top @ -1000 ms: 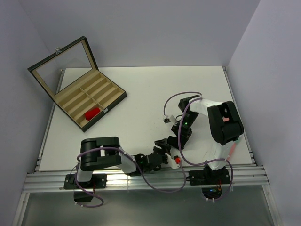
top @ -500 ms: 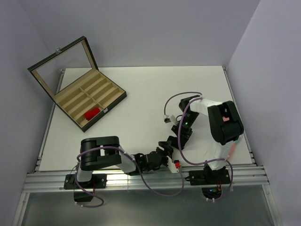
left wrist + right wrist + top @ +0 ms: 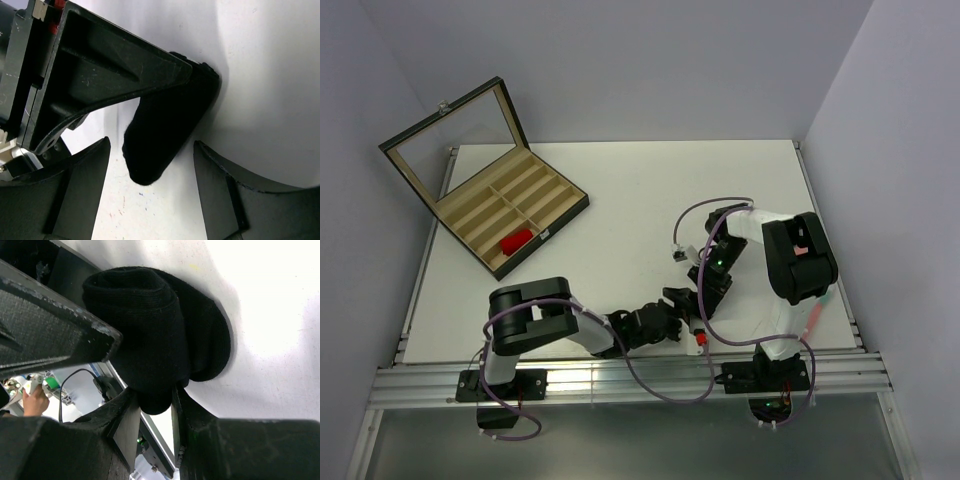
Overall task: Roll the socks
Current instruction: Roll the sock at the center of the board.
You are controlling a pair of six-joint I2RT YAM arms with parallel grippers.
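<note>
Where the arms meet at the near edge of the table (image 3: 620, 190), the black sock (image 3: 150, 325) lies as a thick, doubled-over bundle on the white surface.

- Right gripper (image 3: 155, 405): fingers narrow, pinching the lower lobe of the bundle. The knit bulges out above the pads.
- Left gripper (image 3: 152, 145): fingers wide, one on each side of the sock's rounded end with a gap on both sides. It is not touching the sock.
- In the left wrist view, one of the right gripper's fingers crosses above the sock. The two tools are crowded close together.
- No cuff stripes show in either wrist view. I cannot tell which end is the cuff.

Handling, judged from the look:
- The sock is light, soft knit with no stiffness. It will sag, and the layers will likely spring apart if let go.
- It is not fragile, so a firm squeeze is safe.
- It grips the pads well but may drag or slide on the smooth table.
- Best hold is across the full thickness of the roll at its middle, so every layer is trapped. Avoid a loose outer fold or the tip, which would peel away.

Farther back at left, the box (image 3: 570, 207) stands open with its lid raised. The red sock (image 3: 516, 241) sits as a small bundle in a compartment of its nearest row, well apart from both arms.
</note>
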